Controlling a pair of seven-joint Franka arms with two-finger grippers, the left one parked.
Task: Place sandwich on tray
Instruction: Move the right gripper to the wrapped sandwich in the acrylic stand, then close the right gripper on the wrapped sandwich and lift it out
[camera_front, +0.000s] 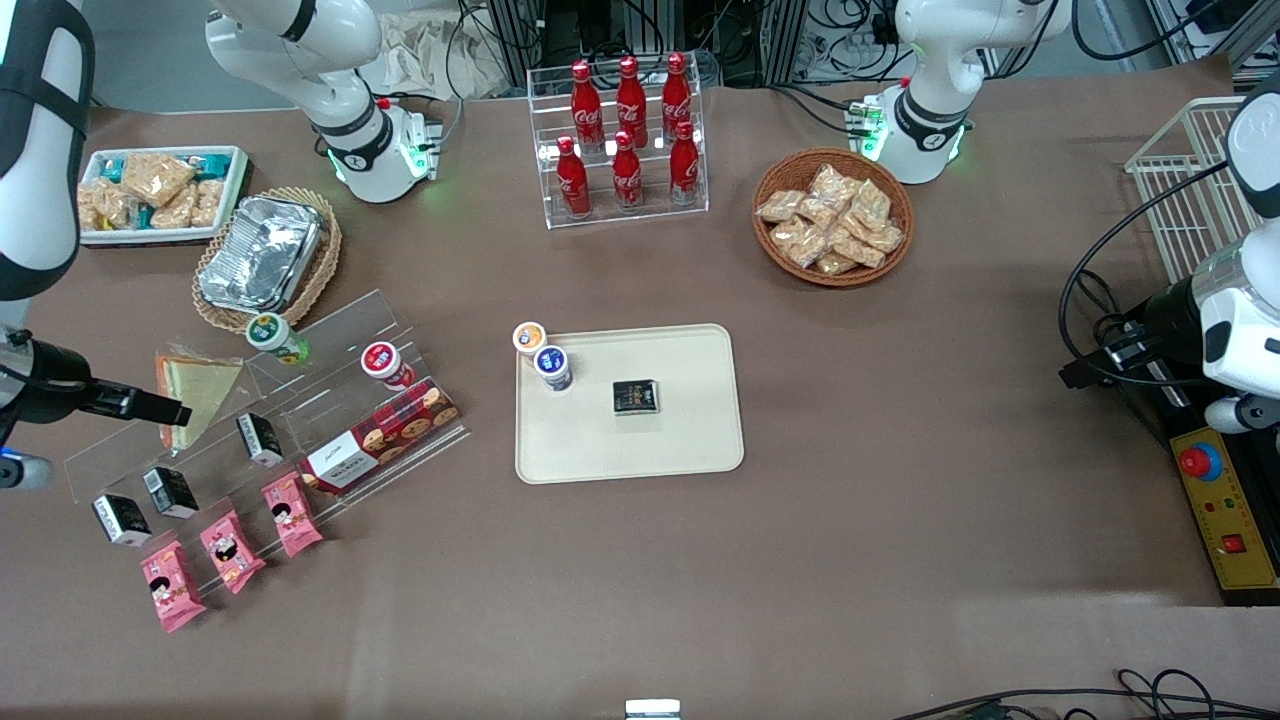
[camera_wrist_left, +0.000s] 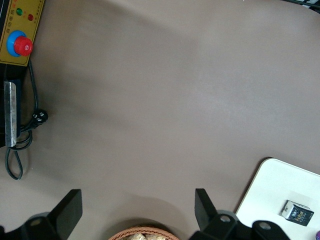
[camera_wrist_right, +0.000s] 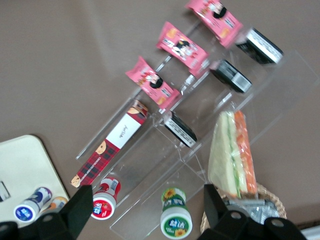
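Even bright light (soft shadows), sharp.

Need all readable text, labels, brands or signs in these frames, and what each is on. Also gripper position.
"Coca-Cola": script on the red bottles in the clear rack.
Print on the green-lidded cup, red-lidded cup, plaid cookie box, pink snack packets and black cartons: too blurred to read.
The sandwich and tray: no text.
The gripper, open, hovers above the clear display stand.

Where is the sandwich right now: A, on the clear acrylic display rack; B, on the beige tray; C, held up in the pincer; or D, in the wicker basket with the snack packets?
A: the sandwich lies on the clear rack, with the open pincer above it and the tray apart.
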